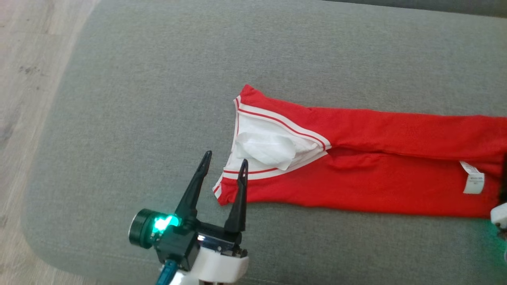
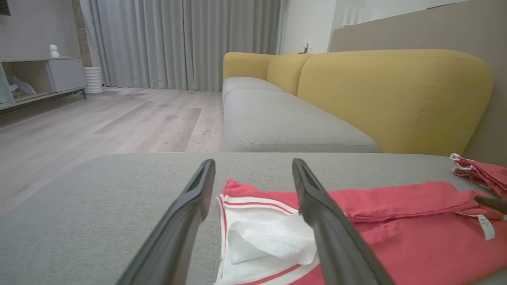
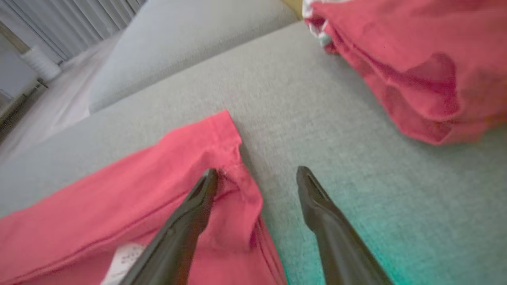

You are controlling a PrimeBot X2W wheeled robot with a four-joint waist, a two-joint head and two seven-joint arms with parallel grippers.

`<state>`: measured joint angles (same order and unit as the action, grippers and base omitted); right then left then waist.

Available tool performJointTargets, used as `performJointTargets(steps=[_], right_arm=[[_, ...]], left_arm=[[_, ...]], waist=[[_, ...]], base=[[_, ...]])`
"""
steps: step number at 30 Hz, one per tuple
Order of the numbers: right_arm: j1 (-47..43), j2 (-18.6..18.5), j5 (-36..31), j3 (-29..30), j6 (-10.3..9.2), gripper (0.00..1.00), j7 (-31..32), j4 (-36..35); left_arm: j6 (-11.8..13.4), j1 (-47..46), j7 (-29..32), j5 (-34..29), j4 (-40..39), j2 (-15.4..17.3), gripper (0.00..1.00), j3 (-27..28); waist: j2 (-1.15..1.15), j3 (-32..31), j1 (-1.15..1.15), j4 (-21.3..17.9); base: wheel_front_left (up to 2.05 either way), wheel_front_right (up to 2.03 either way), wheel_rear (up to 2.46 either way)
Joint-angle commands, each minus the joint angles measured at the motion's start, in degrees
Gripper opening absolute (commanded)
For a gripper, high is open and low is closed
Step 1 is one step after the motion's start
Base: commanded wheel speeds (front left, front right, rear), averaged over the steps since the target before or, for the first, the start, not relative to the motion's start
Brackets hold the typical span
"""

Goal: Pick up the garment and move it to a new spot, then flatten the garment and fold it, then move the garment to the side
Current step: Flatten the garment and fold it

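The garment (image 1: 368, 178) is red, with a white, red-striped waistband and a white lining. It lies flat and folded lengthwise on the grey cushion (image 1: 158, 79), waistband to the left. My left gripper (image 1: 226, 157) stands open at the waistband's near corner, one finger over the cloth and one over bare cushion. In the left wrist view the left gripper (image 2: 253, 163) straddles the waistband of the garment (image 2: 396, 237) with nothing pinched. My right gripper (image 3: 257, 171) is open at the hem end of the garment (image 3: 119, 198); its left finger sits over the cloth.
A separate red cloth heap (image 3: 416, 59) lies on the cushion beyond the hem end, and the same red cloth heap (image 2: 479, 174) is at the right of the left wrist view. A yellow-backed sofa (image 2: 376, 91) stands behind. Wooden floor (image 1: 23, 79) runs along the cushion's left edge.
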<state>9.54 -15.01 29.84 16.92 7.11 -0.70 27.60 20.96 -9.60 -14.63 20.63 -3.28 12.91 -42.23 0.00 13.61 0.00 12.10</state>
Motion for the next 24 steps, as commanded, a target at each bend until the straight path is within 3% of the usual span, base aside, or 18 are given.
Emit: performJointTargets(steps=[1, 6, 7, 8, 10, 16, 24], right_arm=[[0.7, -1.9, -1.2, -0.5, 0.37, 1.00, 2.0, 0.3], [0.9, -2.0, -3.7, 0.1, 0.37, 1.00, 9.4, 3.3], [0.6, -1.8, -4.1, 0.0, 0.37, 0.94, 10.6, 3.1], [0.1, -1.5, -4.3, -0.1, 0.37, 0.69, 11.7, 2.7], [-0.7, -1.2, -4.0, -0.3, 0.37, 0.02, 13.6, 1.5], [-2.7, -1.0, -2.2, -1.1, 0.37, 0.00, 14.2, -3.6], [-1.7, -4.7, -1.9, 2.6, 0.37, 0.00, 14.2, -7.2]], left_arm=[[-1.1, 0.2, -0.4, -1.3, -1.2, -0.9, 1.00, 3.4], [-4.2, 2.2, -0.4, -4.3, -0.6, -3.1, 1.00, 7.3], [-4.7, 2.5, -0.4, -4.8, -0.5, -3.5, 1.00, 8.0], [-5.3, 2.7, -0.4, -5.3, -0.4, -3.8, 1.00, 8.6], [-6.3, 3.3, -0.4, -6.1, -0.2, -4.5, 1.00, 9.9], [-9.0, 4.8, -0.4, -8.2, 0.1, -6.2, 1.00, 13.4], [-11.9, 5.8, -0.4, -10.6, 0.4, -7.5, 1.00, 16.4]], waist=[[0.00, -0.1, 0.00, 0.6], [0.00, -0.4, 0.00, 1.2], [0.00, -0.5, 0.00, 1.2], [0.00, -0.6, 0.00, 1.3], [0.00, -0.9, 0.00, 1.3], [0.00, -1.8, 0.00, 0.1], [0.00, -2.7, 0.00, -2.7]], base=[[0.00, 0.00, 0.00], [0.00, 0.00, 0.00], [0.00, 0.00, 0.00], [0.00, 0.00, 0.00], [0.00, 0.00, 0.00], [0.00, 0.00, 0.00], [0.00, 0.00, 0.00]])
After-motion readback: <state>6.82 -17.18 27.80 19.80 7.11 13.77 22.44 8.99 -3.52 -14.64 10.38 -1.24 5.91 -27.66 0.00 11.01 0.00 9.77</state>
